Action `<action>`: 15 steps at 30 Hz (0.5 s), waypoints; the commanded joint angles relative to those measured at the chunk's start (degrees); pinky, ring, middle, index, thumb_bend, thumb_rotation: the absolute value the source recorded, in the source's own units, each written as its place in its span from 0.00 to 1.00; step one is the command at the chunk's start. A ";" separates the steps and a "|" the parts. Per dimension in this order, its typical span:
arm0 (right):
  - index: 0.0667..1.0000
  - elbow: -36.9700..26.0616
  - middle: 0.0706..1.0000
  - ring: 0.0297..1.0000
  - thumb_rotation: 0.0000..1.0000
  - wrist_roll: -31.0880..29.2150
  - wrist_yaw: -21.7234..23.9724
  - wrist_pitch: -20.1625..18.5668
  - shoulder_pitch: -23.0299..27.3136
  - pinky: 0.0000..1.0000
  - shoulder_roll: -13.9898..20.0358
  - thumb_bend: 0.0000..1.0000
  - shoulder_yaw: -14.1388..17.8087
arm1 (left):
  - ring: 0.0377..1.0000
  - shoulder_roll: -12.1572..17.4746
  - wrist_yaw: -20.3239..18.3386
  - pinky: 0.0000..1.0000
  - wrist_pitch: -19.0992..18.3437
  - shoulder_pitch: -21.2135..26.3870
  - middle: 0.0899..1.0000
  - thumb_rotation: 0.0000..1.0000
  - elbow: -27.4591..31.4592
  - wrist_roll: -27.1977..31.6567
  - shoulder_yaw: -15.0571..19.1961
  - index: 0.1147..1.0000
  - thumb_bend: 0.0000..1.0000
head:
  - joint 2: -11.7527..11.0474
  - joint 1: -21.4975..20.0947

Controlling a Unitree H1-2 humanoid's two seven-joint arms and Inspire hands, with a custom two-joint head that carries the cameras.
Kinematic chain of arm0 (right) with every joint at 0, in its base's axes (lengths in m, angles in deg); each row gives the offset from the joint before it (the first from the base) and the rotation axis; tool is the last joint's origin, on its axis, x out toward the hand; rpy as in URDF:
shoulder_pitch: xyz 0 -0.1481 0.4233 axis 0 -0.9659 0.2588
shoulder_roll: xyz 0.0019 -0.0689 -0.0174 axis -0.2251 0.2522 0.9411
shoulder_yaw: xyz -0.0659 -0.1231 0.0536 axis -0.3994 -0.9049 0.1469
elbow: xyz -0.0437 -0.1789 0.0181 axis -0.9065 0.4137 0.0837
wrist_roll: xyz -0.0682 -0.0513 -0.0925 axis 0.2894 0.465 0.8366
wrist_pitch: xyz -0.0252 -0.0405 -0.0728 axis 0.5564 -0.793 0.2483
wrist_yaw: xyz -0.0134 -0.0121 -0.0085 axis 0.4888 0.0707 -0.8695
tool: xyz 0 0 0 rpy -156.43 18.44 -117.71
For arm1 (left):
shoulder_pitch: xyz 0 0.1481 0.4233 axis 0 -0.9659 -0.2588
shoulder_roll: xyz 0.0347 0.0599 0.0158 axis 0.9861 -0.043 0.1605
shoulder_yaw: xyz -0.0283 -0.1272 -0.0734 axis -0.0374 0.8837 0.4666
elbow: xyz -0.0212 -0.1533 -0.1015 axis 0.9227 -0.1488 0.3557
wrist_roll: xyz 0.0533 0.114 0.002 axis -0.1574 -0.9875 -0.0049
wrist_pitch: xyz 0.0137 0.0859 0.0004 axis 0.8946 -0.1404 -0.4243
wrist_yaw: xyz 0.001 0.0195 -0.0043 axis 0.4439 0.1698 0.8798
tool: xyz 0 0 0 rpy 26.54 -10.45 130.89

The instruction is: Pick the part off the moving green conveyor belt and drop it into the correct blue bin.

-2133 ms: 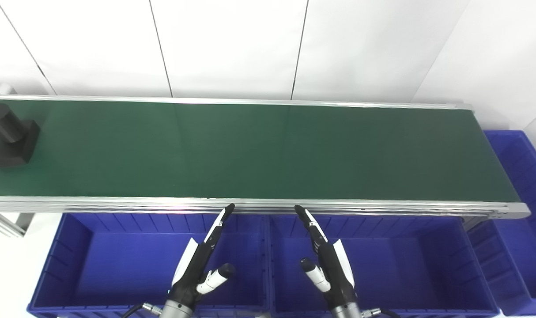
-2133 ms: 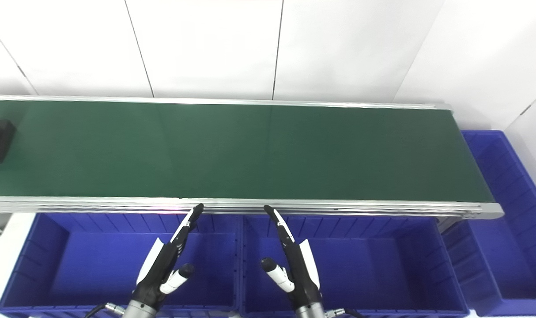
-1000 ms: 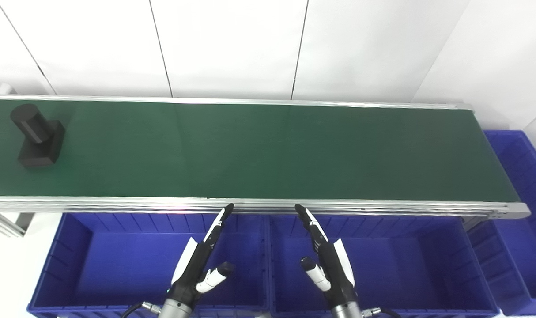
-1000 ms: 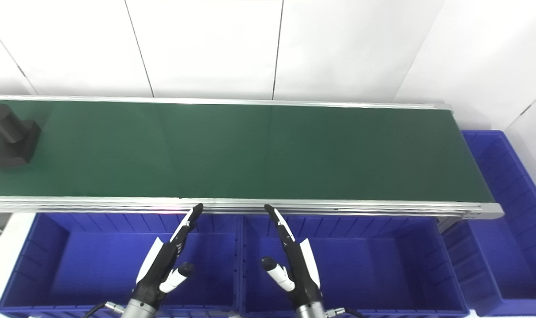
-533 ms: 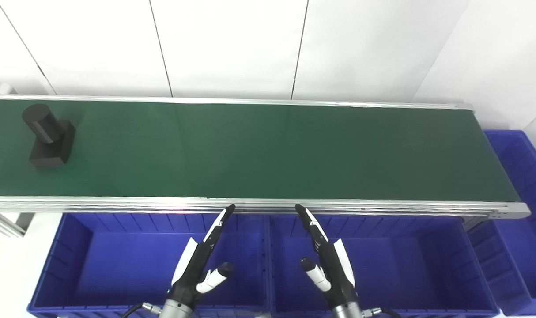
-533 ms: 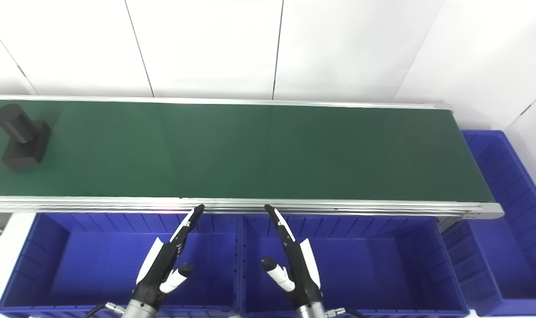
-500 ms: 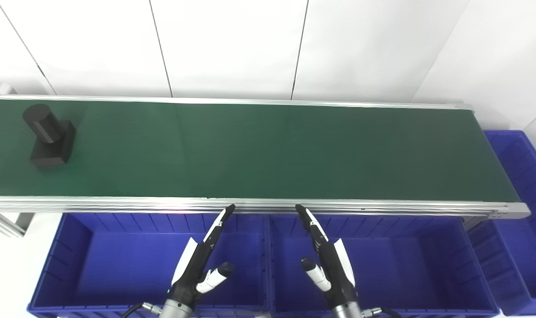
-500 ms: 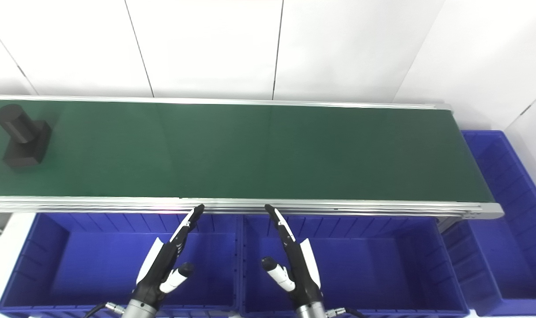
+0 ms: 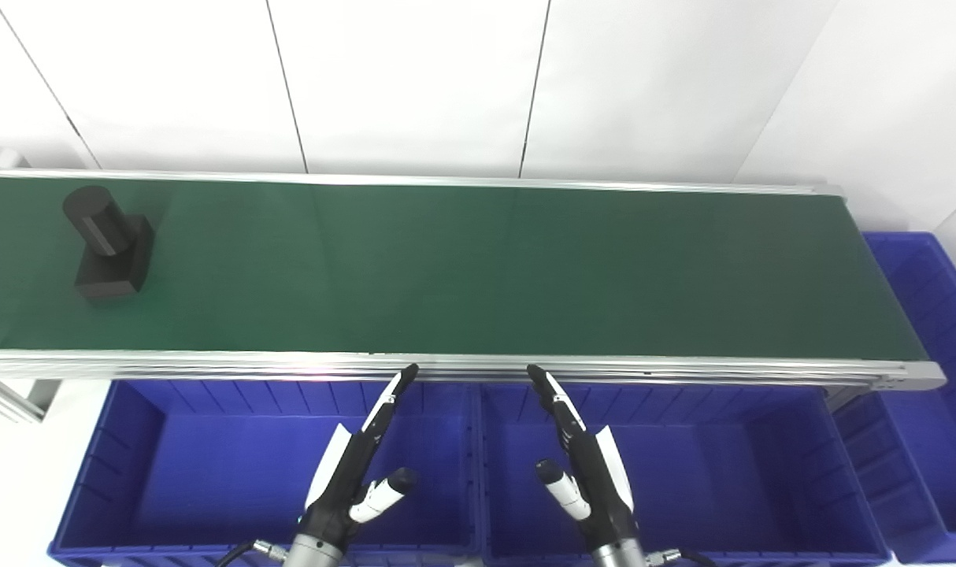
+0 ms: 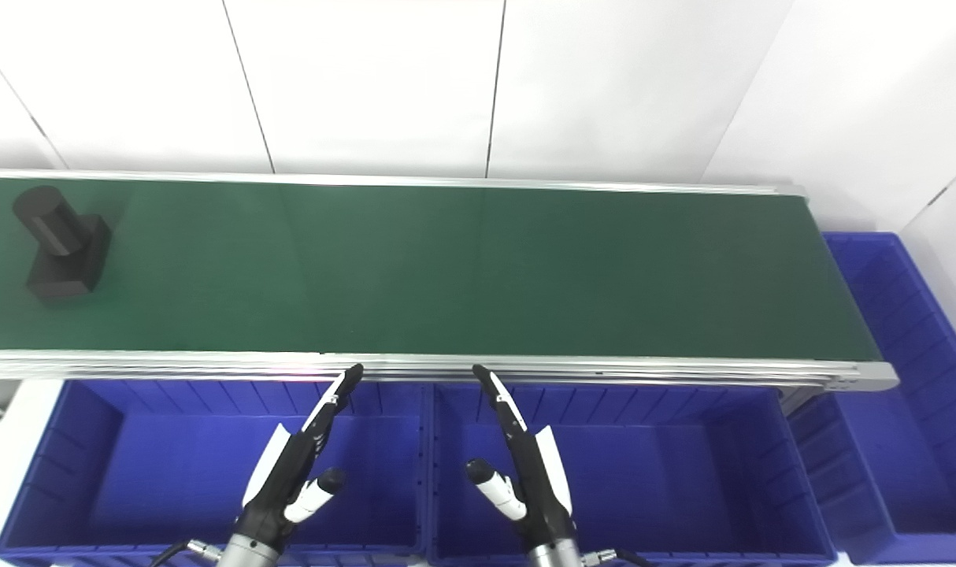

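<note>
We wait: both hands, left (image 9: 352,472) and right (image 9: 584,465), spread and holding nothing, until the part (image 9: 108,244), seemingly a peg on a block, nears on the belt (image 9: 478,268).

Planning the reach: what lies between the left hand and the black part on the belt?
In the left eye view, only bare green belt and its metal rail separate the left hand from the black part.

Conveyor belt (image 9: 478,268): matt green, smooth, faint sheen. Side rails (image 9: 210,364): brushed silver metal. Part (image 9: 109,244): matt black, dull finish. Bins (image 9: 234,472): glossy blue plastic, ribbed walls. Wall panels (image 9: 407,87): smooth white.
</note>
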 commanded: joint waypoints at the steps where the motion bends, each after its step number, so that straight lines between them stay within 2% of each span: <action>1: 0.93 -1.36 0.95 0.96 0.99 0.01 -0.39 1.95 0.59 0.95 0.00 0.88 -0.06 | 0.99 0.06 0.32 0.99 1.05 0.97 0.98 1.00 1.05 -0.40 0.05 0.97 0.84 | -0.01 0.00; 15: 0.93 -1.01 0.94 0.95 0.99 0.23 -0.56 1.95 0.63 0.95 -0.02 0.89 0.03 | 0.99 0.12 0.30 0.98 1.05 1.05 0.98 1.00 0.92 -0.33 0.01 0.97 0.84 | -0.06 -0.07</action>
